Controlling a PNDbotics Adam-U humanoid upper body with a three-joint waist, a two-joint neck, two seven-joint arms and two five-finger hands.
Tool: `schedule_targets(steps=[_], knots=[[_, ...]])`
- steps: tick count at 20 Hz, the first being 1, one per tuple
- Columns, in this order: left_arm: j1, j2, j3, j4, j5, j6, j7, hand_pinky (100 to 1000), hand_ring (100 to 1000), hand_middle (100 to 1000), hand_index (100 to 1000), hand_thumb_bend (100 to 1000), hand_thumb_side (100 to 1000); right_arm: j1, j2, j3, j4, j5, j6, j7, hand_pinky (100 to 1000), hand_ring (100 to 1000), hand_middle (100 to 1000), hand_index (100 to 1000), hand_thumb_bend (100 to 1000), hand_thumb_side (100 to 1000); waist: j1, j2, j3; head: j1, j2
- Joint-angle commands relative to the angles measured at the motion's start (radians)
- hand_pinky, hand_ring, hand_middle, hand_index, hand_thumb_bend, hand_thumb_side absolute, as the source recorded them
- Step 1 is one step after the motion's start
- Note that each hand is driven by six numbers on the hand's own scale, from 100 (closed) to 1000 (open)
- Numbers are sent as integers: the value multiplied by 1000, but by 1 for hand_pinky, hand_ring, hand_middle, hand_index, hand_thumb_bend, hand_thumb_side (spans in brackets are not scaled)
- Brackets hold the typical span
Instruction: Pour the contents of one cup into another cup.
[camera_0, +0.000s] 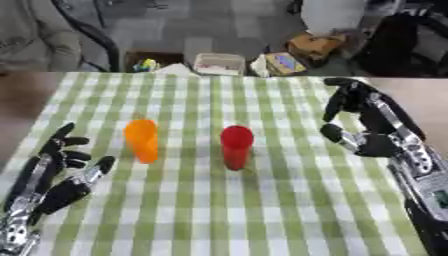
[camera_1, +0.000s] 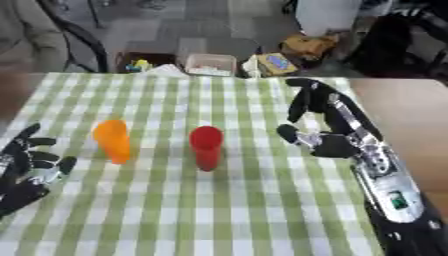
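Note:
An orange cup (camera_0: 142, 140) and a red cup (camera_0: 235, 147) stand upright side by side on the green-and-white checked cloth (camera_0: 201, 210), the orange one to the left. My right hand (camera_0: 366, 125) hovers to the right of the red cup, fingers spread and slightly bent, thumb pointing toward the cup, with a gap between them. It holds nothing. Low at the left hovers my left hand (camera_0: 59, 165), open, fingers up, apart from the orange cup. What the cups contain is not visible.
The bare brown table (camera_0: 411, 95) shows beyond the cloth's right edge. Beyond the far edge, boxes and bags (camera_0: 219, 63) lie on the floor, with a chair (camera_0: 87, 35) at the far left.

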Motion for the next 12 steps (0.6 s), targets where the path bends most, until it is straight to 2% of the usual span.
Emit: schedule_targets(steps=[1, 12], knots=[[-44, 9, -6, 52, 1, -27, -1, 680, 662, 746, 1000, 586, 451, -16, -11, -2, -17, -8, -1, 4, 479, 489, 467, 865, 557, 466, -1, -16, -5, 5, -8], [-130, -2, -22, 173, -18, -89, 5, 683, 674, 748, 1000, 563, 452, -23, -4, 6, -16, -11, -4, 12, 476, 486, 463, 864, 551, 470, -5, -1, -41, 19, -13]])
